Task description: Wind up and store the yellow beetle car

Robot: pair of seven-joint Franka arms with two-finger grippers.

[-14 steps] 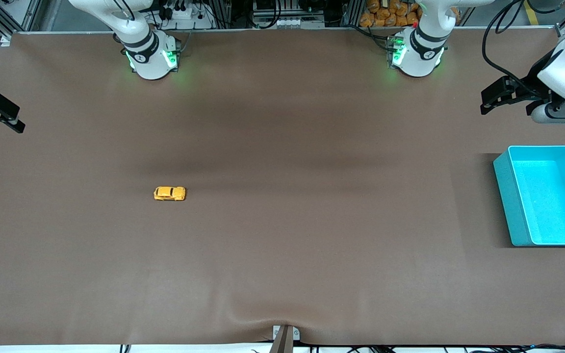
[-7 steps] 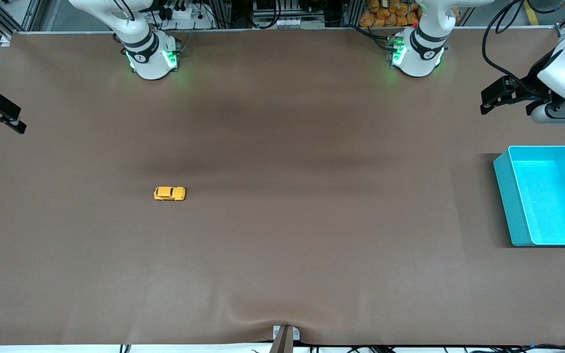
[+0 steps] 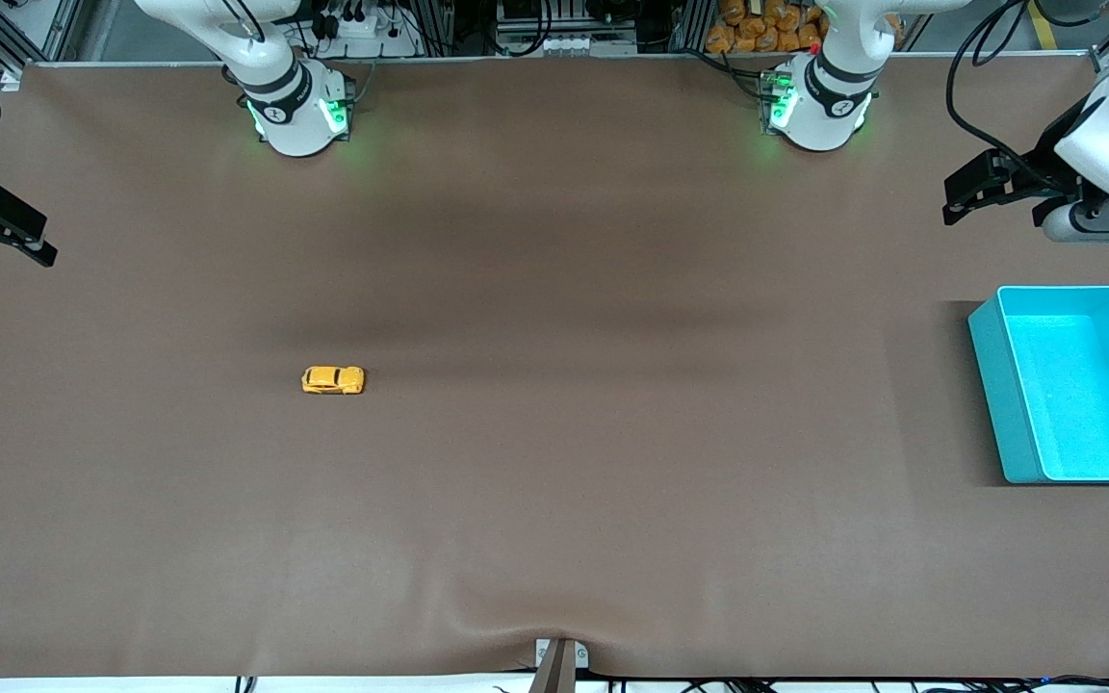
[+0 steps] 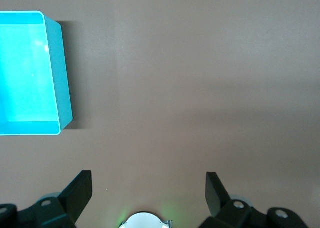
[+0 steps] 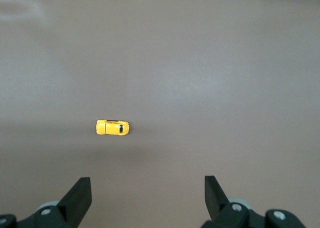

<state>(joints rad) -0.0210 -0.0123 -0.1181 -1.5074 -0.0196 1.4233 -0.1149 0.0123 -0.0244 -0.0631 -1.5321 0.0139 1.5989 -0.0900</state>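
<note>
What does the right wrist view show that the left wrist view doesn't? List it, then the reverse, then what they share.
Only the right wrist view: the yellow beetle car, alone on the table, and the open right hand. Only the left wrist view: the cyan bin, nothing visible inside, and the open left hand. Both: the brown table.

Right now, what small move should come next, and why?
Probably the right gripper should travel over the yellow beetle car and descend. It is open and empty above its own end of the table; the car lies untouched, outside the cyan bin. The left gripper waits open.
</note>
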